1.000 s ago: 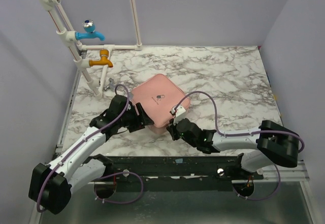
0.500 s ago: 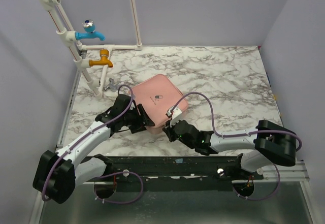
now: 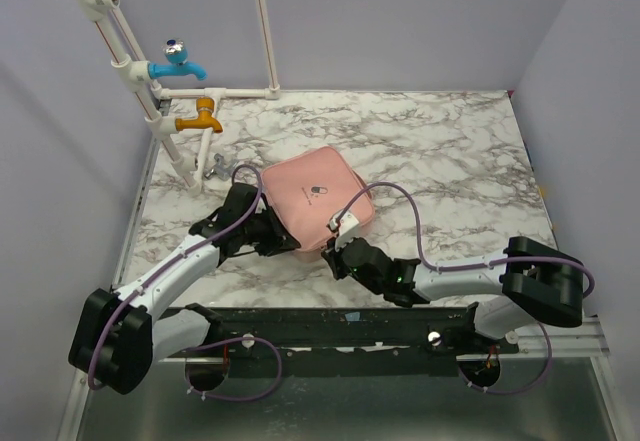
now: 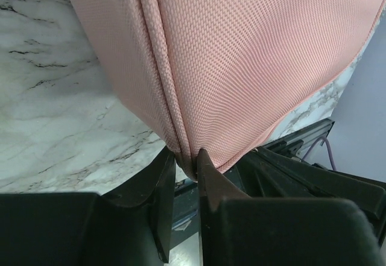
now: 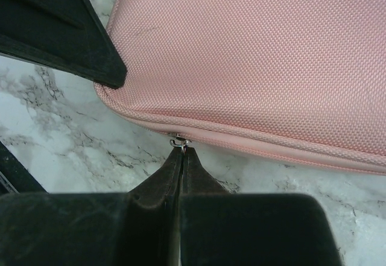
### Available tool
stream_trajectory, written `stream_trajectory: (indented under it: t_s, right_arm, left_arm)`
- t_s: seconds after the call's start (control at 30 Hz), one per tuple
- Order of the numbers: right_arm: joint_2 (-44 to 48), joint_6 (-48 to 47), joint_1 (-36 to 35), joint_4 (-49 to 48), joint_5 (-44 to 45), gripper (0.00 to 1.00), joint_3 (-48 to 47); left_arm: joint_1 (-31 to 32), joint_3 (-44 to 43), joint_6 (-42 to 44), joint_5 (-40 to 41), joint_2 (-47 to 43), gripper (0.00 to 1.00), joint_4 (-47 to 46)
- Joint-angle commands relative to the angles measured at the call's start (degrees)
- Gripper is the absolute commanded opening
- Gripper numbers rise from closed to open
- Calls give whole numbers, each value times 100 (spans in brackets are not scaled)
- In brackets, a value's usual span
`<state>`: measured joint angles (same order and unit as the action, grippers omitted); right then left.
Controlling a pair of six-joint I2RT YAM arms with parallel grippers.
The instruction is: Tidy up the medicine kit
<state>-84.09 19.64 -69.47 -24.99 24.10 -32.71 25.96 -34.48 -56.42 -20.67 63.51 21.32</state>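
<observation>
The pale pink medicine kit [image 3: 318, 199] lies zipped shut on the marble table, a small pill logo on its lid. My left gripper [image 3: 283, 241] is shut on the kit's near left corner; in the left wrist view the pink fabric edge [image 4: 181, 151] is pinched between the fingers. My right gripper [image 3: 333, 251] sits at the kit's near edge, shut on the metal zipper pull [image 5: 180, 142]. The kit fills the upper part of the right wrist view [image 5: 259, 55]. No bottles or blister packets show.
A white pipe frame with a blue tap [image 3: 178, 62] and an orange tap [image 3: 200, 117] stands at the back left. Purple walls close in the table on three sides. A black rail [image 3: 340, 326] runs along the near edge.
The kit has shifted and turned a little to the right. My left gripper has closed in on its near left corner. The right gripper stays at the near edge.
</observation>
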Motion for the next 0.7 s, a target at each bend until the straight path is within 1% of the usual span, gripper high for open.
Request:
stream_trajectory:
  t_s: [0.0,0.2,0.37,0.47,0.67]
  right_arm:
    - [107,-90,-67,-12,527,1,58]
    - [312,-262,-61,203,997,1,159]
    - [428,-94,22,548,1510,1,188]
    - [471,95,196,849,1734,1,144]
    - [579,215,695,1160,1694,1,93]
  left_arm:
    - [-64,7,252,63,-38,7,-155]
    - [-168,96,365,45,-141,6,-120]
    - [-247,123,460,10,-244,6,-89]
    - [-292,116,541,3,-329,6,-18]
    - [-396,147,689,74,-577,6,191]
